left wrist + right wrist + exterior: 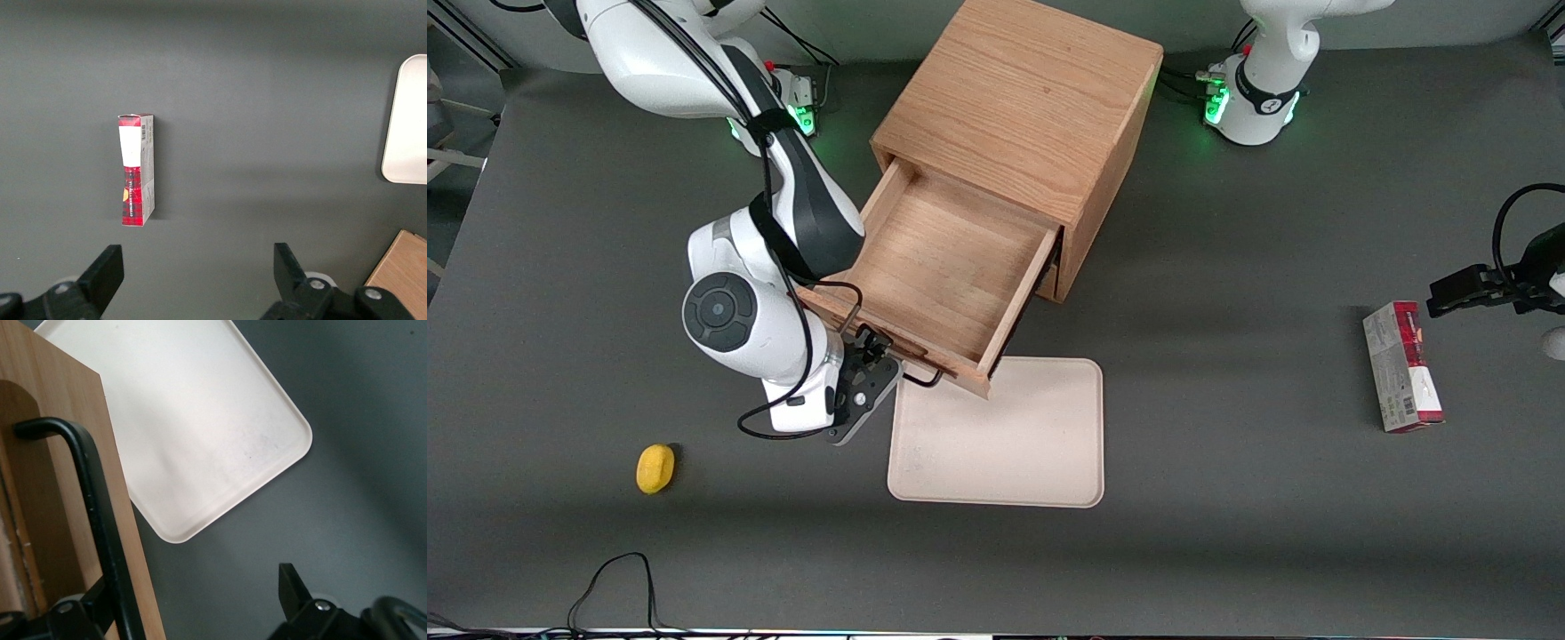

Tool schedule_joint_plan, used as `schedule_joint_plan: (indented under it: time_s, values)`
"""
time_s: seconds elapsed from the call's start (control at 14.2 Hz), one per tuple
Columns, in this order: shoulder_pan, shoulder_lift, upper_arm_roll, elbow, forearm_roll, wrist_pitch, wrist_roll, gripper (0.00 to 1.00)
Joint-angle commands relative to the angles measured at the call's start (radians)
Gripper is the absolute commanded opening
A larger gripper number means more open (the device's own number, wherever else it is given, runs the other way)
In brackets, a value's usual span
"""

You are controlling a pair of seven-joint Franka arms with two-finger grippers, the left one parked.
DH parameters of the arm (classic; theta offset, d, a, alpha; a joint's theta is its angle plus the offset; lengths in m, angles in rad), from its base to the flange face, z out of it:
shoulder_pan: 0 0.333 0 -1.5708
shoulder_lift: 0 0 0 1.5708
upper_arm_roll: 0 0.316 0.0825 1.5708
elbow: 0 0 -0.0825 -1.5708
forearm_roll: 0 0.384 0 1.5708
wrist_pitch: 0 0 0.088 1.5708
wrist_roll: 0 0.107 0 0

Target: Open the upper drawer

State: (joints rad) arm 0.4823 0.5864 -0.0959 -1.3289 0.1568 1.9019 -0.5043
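Upper drawer (951, 267) drawn well out of the light oak cabinet (1024, 107), plain wood tray bare and open to view, front overhanging one corner of the cream tray (1005, 436). Cabinet seated near the middle of the worktop (1227, 533), close to the edge farthest from the front camera. Thin black wire handle (100, 520) on the drawer front, only a short bend of it showing in the front view, the rest masked by the arm's wrist. Gripper (869, 378) right at the drawer front, at the handle, toward the working arm's end of it. Jaws apart in the wrist view, one finger (83, 613) partly masked by the handle bar and close against the wood front, the other well clear over bare worktop; both fingertips within the frame, but contact with the handle not certain. Lower drawer almost wholly hidden under the open one. Yellow object (655, 468) near the worktop's front edge toward the working arm's end, too small to name. Red and white box (1401, 366) lying flat toward the parked arm's end.
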Motion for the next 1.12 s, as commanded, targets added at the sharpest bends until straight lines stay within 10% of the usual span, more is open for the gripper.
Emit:
schedule_joint_plan:
  time_s: [0.0, 1.05]
  values:
    - [-0.016, 0.029, 0.004, 0.051, 0.013, -0.015, -0.025, 1.00]
    - [-0.010, -0.178, -0.189, 0.185, 0.006, -0.300, 0.012, 1.00]
